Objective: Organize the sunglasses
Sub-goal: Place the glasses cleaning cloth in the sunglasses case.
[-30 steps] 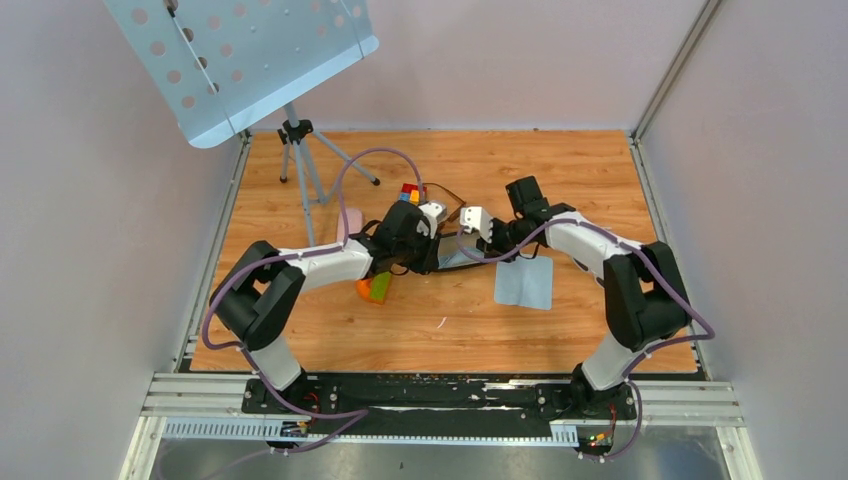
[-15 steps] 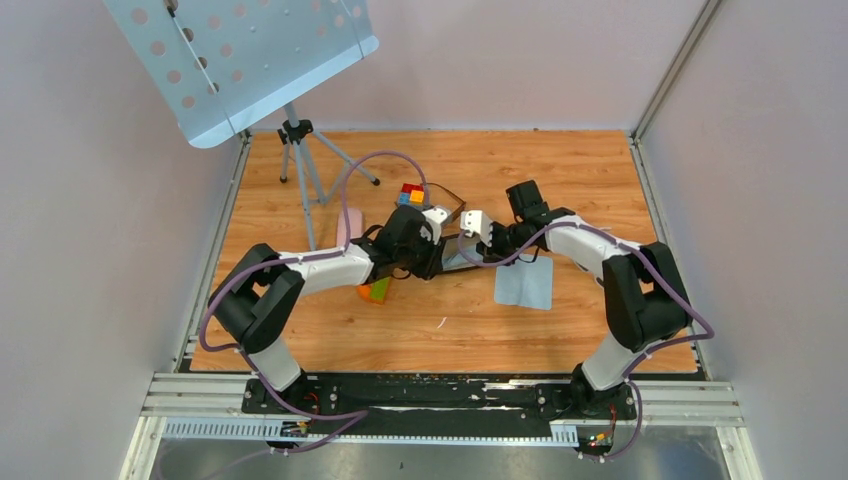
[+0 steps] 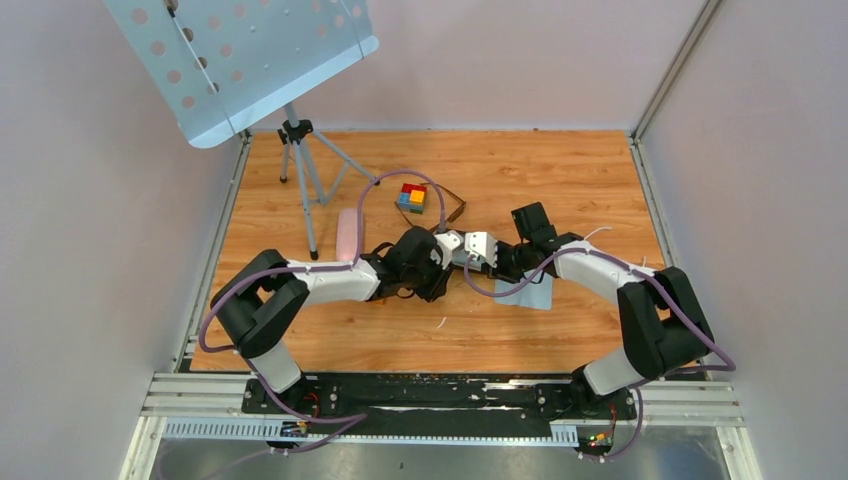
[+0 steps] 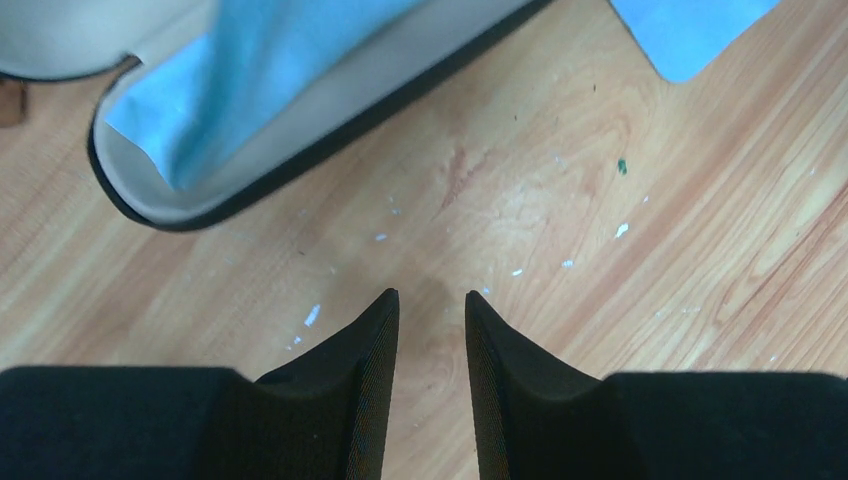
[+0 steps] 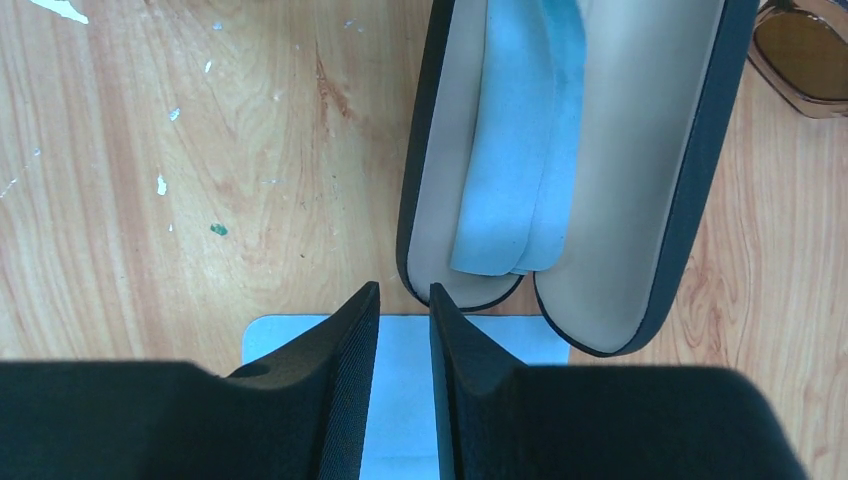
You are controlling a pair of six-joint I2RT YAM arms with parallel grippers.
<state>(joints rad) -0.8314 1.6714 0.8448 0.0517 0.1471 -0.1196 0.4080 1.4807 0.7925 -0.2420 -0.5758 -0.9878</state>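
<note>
Left claw (image 4: 430, 297) and right claw (image 5: 403, 288) both stand slightly parted and empty, low over the table (image 4: 640, 300). Sunglasses (image 5: 803, 45) lie on it, just beside the open black case (image 5: 640, 150), which holds a blue cloth (image 5: 515, 130).

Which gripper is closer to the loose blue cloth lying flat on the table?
Right. The right gripper is directly over one edge of the cloth; the left gripper sits off to one side, with bare table between them.
</note>
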